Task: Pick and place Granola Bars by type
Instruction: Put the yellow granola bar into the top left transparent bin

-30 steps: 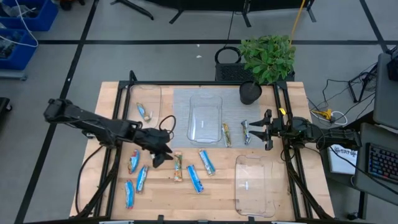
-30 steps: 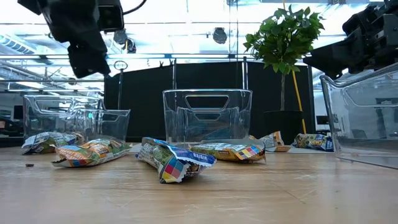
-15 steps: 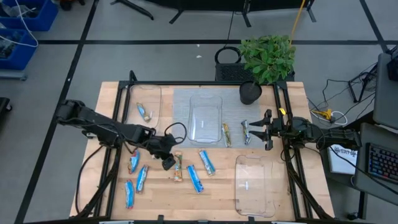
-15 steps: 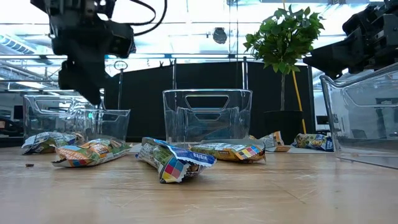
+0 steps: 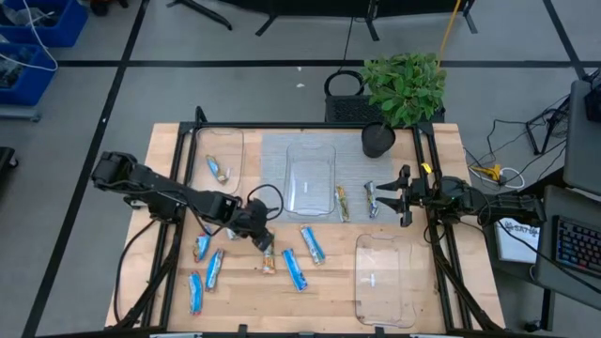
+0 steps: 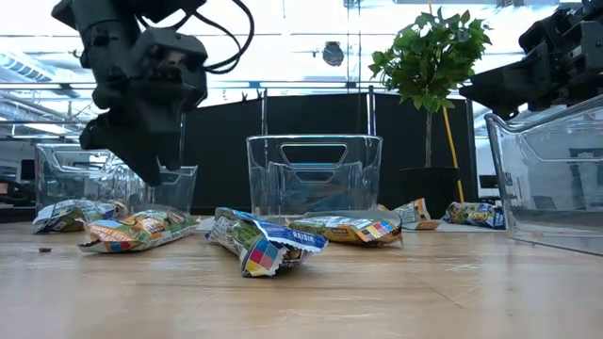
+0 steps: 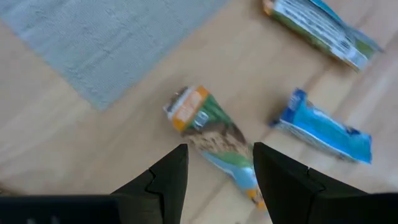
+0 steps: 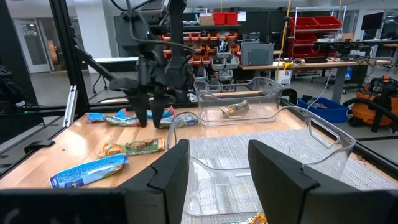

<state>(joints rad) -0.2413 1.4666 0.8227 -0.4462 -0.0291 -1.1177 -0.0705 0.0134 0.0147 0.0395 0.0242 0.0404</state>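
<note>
Hovering left gripper (image 7: pixel 216 171), fingers spread, over green bar (image 7: pixel 214 138) for grabbing; right gripper (image 5: pixel 404 196) waiting, fingers spread, empty.

- The left gripper (image 5: pixel 262 240) hangs with open jaws above a green and orange granola bar (image 7: pixel 214 134); bare wood lies on both sides of this bar.
- A blue bar (image 7: pixel 326 129) lies near on one side, not touching it.
- The grey mat (image 5: pixel 282 155) and the middle clear tray (image 5: pixel 310 178) stand just behind this place.
- The right gripper (image 5: pixel 391 198) waits at the right edge, open, with two bars (image 5: pixel 371 199) close in front of it.
- The near-right clear tray (image 5: pixel 383 279) fills that corner.
</note>
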